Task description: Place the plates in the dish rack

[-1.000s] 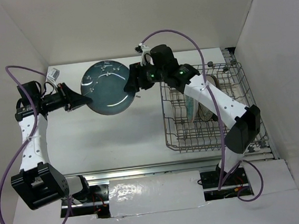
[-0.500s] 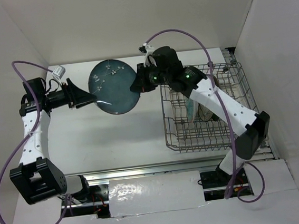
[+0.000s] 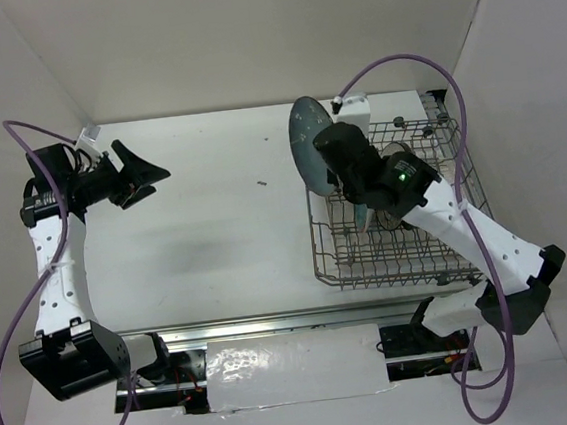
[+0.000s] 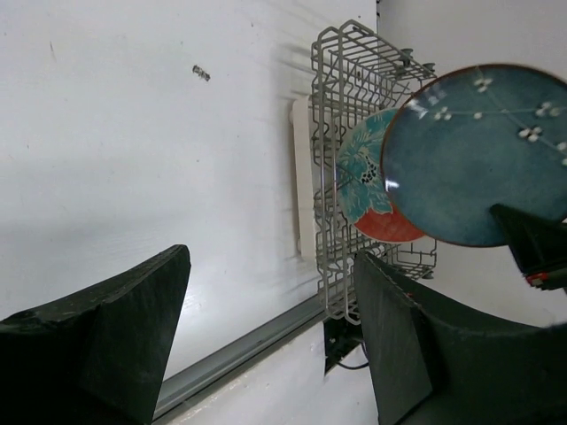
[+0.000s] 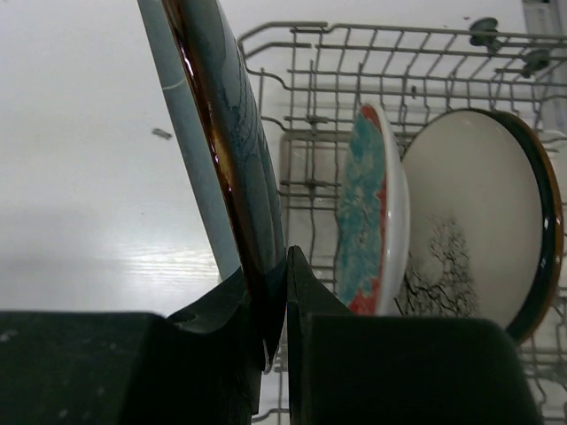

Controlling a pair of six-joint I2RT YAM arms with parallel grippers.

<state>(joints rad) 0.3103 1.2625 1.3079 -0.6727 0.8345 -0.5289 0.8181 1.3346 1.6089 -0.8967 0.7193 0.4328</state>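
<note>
The left end effector [image 3: 145, 176] has let go, gaping empty; the right end effector [image 5: 275, 292] alone pinches the teal plate [image 5: 221, 133] upright, rack [image 3: 390, 275] just below, ready to slot.

My right gripper [image 3: 331, 164] is now carrying the dark teal plate [image 3: 306, 138] alone. It is tipping the plate up on edge and bringing it from over the table [image 3: 225, 228] to the far left corner of the dish rack [image 3: 318, 241]. My left gripper [image 3: 152, 183] is letting go, jaws standing apart and empty, drawing back leftward, well apart from the plate.
</note>
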